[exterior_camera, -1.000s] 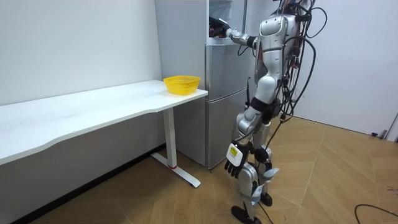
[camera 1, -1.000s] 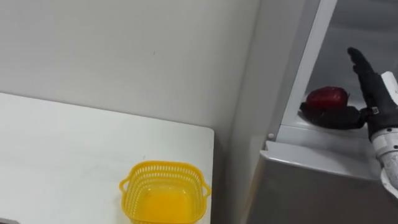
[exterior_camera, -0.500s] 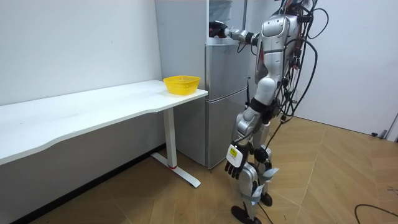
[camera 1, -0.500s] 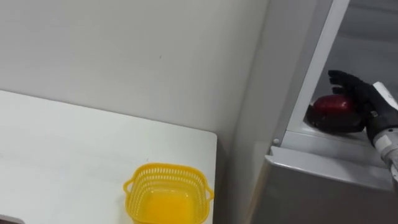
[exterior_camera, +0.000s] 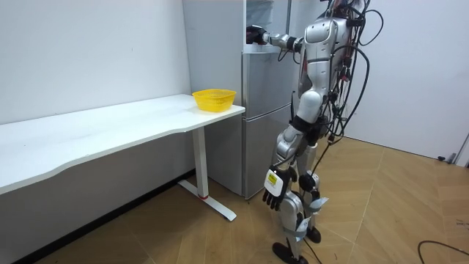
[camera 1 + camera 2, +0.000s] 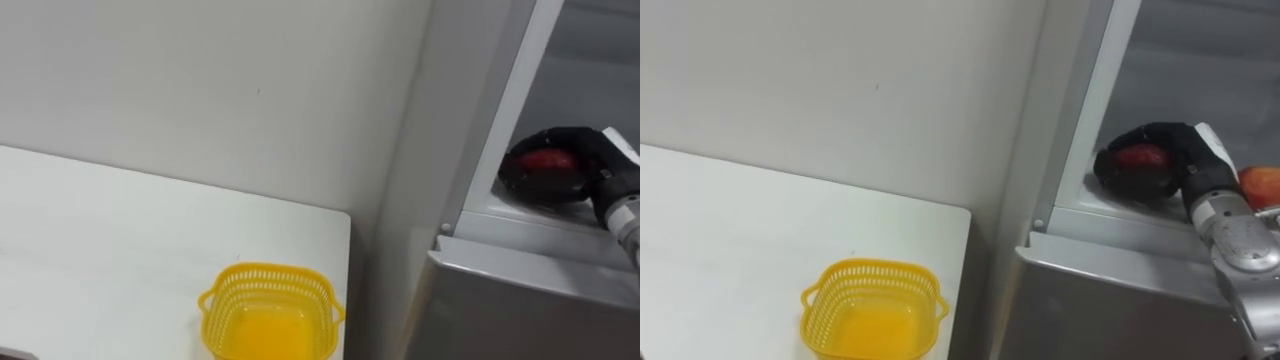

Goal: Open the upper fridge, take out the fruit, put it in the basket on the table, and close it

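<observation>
In upper fridge compartment (image 6: 590,60) | right hand (image 6: 585,148) curled around red, rounded fruit (image 6: 543,161) | left hand (image 5: 272,196) hangs relaxed at side

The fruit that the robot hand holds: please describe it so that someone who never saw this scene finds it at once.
Beside the white table stands a grey fridge with its upper compartment open. On that compartment's floor, the dark red apple is the one the black right robot hand curls over; the paler fruit right of it lies untouched.
</observation>
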You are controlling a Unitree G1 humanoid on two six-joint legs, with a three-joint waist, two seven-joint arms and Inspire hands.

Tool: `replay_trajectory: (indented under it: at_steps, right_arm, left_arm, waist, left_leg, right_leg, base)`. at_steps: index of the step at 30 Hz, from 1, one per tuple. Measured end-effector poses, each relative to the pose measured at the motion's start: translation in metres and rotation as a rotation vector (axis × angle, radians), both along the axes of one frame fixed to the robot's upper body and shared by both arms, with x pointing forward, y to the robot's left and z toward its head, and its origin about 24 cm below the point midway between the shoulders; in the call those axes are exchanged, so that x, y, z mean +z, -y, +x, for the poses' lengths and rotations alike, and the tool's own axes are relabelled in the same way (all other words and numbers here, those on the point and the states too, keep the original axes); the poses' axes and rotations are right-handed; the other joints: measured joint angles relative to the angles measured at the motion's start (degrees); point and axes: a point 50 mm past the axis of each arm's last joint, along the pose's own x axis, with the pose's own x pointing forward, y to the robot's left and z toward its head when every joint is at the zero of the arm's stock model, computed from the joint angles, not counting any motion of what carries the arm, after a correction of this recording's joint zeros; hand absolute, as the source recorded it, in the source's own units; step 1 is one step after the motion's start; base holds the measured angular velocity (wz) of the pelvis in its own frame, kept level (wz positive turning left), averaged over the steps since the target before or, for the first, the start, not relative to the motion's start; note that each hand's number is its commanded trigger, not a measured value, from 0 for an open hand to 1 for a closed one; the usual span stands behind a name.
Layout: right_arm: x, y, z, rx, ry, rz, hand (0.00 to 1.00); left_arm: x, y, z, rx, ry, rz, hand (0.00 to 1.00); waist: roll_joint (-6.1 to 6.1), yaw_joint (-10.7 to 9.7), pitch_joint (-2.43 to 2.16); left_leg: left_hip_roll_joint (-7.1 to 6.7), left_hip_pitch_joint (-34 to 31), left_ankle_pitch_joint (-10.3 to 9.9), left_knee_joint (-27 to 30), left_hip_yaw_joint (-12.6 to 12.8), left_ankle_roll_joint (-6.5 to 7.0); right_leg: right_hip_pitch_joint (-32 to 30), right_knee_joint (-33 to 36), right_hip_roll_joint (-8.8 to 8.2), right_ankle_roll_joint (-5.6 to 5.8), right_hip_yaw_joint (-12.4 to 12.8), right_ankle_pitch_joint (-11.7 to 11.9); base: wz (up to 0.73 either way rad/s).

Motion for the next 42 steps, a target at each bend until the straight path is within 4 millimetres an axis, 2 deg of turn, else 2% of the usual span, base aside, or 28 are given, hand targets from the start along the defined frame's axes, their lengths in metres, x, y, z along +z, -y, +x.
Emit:
replay_trajectory:
  at_steps: [7,9,13,14,16,19,20,24,27,31,35,38,42]
  right_arm:
    - [0.003,-0.004,0.0,0.013,0.014,0.005,1.0]
    - [0.005,-0.008,0.001,0.016,0.026,0.002,1.0]
    - [0.007,-0.014,-0.001,0.012,0.05,-0.015,1.0]
    - [0.007,-0.015,-0.004,0.006,0.063,-0.018,1.0]
    - [0.007,-0.022,-0.011,0.023,0.101,-0.021,1.0]
    - [0.004,-0.039,-0.023,0.054,0.161,-0.036,1.0]
    - [0.006,-0.045,-0.028,0.064,0.193,-0.042,1.0]
    - [0.006,-0.063,-0.044,0.083,0.271,-0.031,1.0]
    - [0.005,-0.073,-0.063,0.095,0.329,-0.022,1.0]
    - [0.008,-0.085,-0.076,0.111,0.386,0.007,1.0]
    - [0.026,-0.099,-0.093,0.123,0.523,-0.023,1.0]
    - [0.041,-0.109,-0.105,0.101,0.658,-0.079,1.0]
    - [0.058,-0.119,-0.124,0.079,0.852,-0.116,1.0]
  left_arm:
    - [0.002,-0.005,0.006,0.0,0.026,0.04,0.0]
    - [0.002,-0.006,0.009,-0.005,0.036,0.049,0.0]
    - [0.003,-0.006,0.011,-0.017,0.044,0.055,0.0]
    - [0.003,-0.006,0.013,-0.022,0.05,0.056,0.0]
    - [0.003,-0.006,0.013,-0.022,0.052,0.057,0.0]
    - [0.002,-0.003,0.012,-0.034,0.05,0.058,0.0]
    - [0.001,-0.002,0.011,-0.037,0.054,0.055,0.0]
    - [0.0,-0.001,0.007,-0.031,0.047,0.07,0.0]
    - [-0.002,0.004,0.004,-0.027,0.051,0.062,0.0]
    - [-0.004,0.012,0.001,-0.023,0.052,0.046,0.0]
    - [-0.006,0.016,-0.001,-0.02,0.059,0.049,0.0]
    - [-0.007,0.019,-0.003,-0.028,0.063,0.047,0.0]
    - [-0.009,0.025,-0.002,-0.042,0.082,0.043,0.0]
  waist:
    - [0.17,-0.1,0.13]
    - [0.41,-0.1,0.29]
    - [0.44,-0.3,0.22]
    - [0.56,-0.3,0.08]
    - [0.82,-0.2,-0.24]
    - [2.03,-0.4,-0.54]
    - [2.61,-0.7,-0.41]
    - [3.87,-1.9,-0.4]
    - [4.56,-2.1,-0.16]
    - [5.16,-2.4,-0.11]
    - [5.29,-3.1,-0.13]
    - [5.71,-3.5,-0.4]
    - [6.14,-3.6,-0.48]
  left_leg:
    - [0.13,-0.1,0.0,-0.1,0.5,-0.01]
    - [0.15,-0.4,-0.1,-0.2,0.6,-0.02]
    - [0.16,-0.4,-0.1,-0.3,0.6,-0.03]
    - [0.16,-0.5,-0.1,-0.3,0.6,-0.03]
    - [0.2,-0.3,-0.1,-0.2,0.8,-0.03]
    - [0.16,0.1,0.0,0.0,1.4,-0.02]
    - [0.13,0.1,0.0,0.0,1.5,-0.02]
    - [0.28,0.1,0.0,-0.3,1.9,-0.01]
    - [0.33,0.0,0.0,-0.3,2.0,-0.02]
    - [0.48,-0.2,0.0,-0.5,3.0,-0.02]
    - [0.55,-0.1,-0.1,-0.7,3.0,-0.04]
    - [0.55,-0.1,-0.1,-0.8,3.0,-0.04]
    - [0.63,0.2,-0.1,-1.0,3.1,-0.04]
  right_leg:
    - [0.0,0.0,0.07,0.0,0.2,0.0]
    - [-0.3,0.0,0.17,-0.01,0.6,0.0]
    - [-0.5,0.0,0.23,-0.02,0.7,0.0]
    - [-0.6,0.0,0.22,-0.02,0.5,0.0]
    - [-0.6,0.0,0.27,-0.03,1.1,0.0]
    - [-0.2,0.0,0.12,-0.03,1.3,0.0]
    - [-0.3,0.0,0.08,-0.02,1.4,0.0]
    - [-0.4,0.0,0.05,0.0,1.5,0.0]
    - [-0.6,0.0,0.07,0.0,1.5,0.0]
    - [-1.1,0.1,0.39,-0.03,2.5,0.0]
    - [-1.2,0.1,0.56,-0.08,2.8,0.0]
    - [-1.2,0.2,0.6,-0.09,2.9,0.1]
    - [-1.2,0.2,0.7,-0.1,3.3,0.1]
  base:
    - [-0.02]
    - [-0.02]
    - [0.0]
    - [0.0]
    - [-0.06]
    - [-0.08]
    - [-0.07]
    - [-0.03]
    - [0.0]
    - [-0.08]
    - [-0.01]
    - [0.0]
    - [-0.01]
